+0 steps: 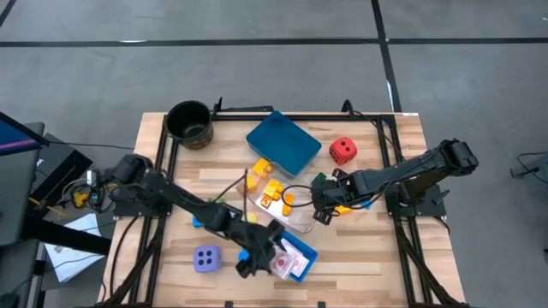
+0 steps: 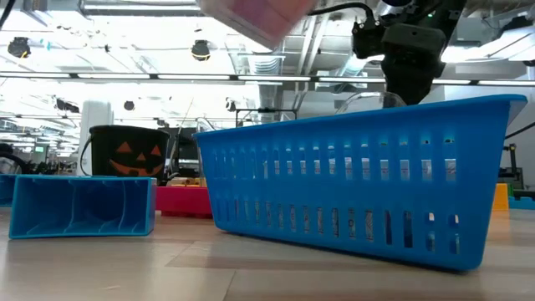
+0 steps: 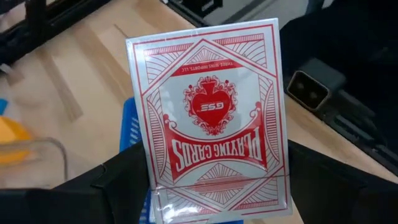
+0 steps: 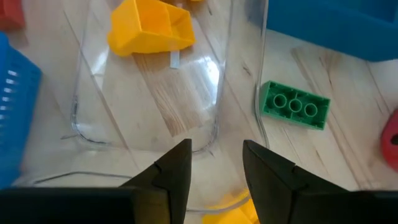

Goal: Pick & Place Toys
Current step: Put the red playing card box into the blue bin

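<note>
My left gripper is shut on a white, red-printed pack of playing cards above the blue slotted basket near the table's front edge. My right gripper is open and low over the corner of a clear plastic container at mid-table. I cannot tell whether it touches the container. A green brick lies on the table beside the container, and a yellow brick lies beyond it. The red die and the lavender die rest on the table. My left gripper pinches the card pack between its two fingers, one on each long edge, near the pack's one short end. The pack's printed face is turned toward the wrist camera. The pack is lifted clear, above the blue basket's rim.
An upright blue tray and a dark round pot stand at the back. More yellow bricks lie at mid-table. In the low view the blue basket fills the foreground, with a hollow blue brick to its left.
</note>
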`<state>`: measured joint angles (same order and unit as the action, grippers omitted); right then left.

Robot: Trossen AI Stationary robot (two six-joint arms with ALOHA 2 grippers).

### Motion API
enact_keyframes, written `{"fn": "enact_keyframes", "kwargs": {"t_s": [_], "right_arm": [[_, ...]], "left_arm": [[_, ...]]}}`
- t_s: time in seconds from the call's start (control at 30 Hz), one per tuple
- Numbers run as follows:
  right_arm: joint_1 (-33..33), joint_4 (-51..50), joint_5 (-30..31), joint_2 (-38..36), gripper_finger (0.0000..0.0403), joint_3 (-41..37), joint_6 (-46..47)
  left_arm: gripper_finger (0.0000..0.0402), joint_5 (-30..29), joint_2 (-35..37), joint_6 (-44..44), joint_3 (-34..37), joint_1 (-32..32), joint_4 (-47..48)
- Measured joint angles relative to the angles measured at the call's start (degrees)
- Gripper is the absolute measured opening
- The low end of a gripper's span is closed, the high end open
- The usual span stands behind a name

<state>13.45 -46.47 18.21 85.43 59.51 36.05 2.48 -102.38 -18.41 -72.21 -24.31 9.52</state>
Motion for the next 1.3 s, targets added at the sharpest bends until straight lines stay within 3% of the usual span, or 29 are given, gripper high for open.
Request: {"fn": "enact_keyframes", "kwargs": {"t_s": [0.27, 0.87, 1.07, 1.3], "right_arm": [[0.0, 0.6, 0.1, 0.0, 0.0136, 0.0, 0.0], [0.0, 3.2, 0.0, 0.0, 0.0136, 0.0, -1.2], [0.1, 3.4, 0.2, -0.3, 0.0136, 3.9, -2.8], [5.0, 5.9, 11.0, -0.4, 0.0136, 9.7, -8.8]], "left_arm": [[0.0311, -1.1, -3.4, -2.3, -0.7, 1.6, -0.5], [0.0319, -1.1, -3.8, -2.5, -0.7, 1.6, -3.4], [0.0315, -1.1, -3.8, -2.7, -0.8, 1.6, -3.6], [0.0316, -1.2, -4.1, -2.8, -0.7, 1.7, -4.1]]}}
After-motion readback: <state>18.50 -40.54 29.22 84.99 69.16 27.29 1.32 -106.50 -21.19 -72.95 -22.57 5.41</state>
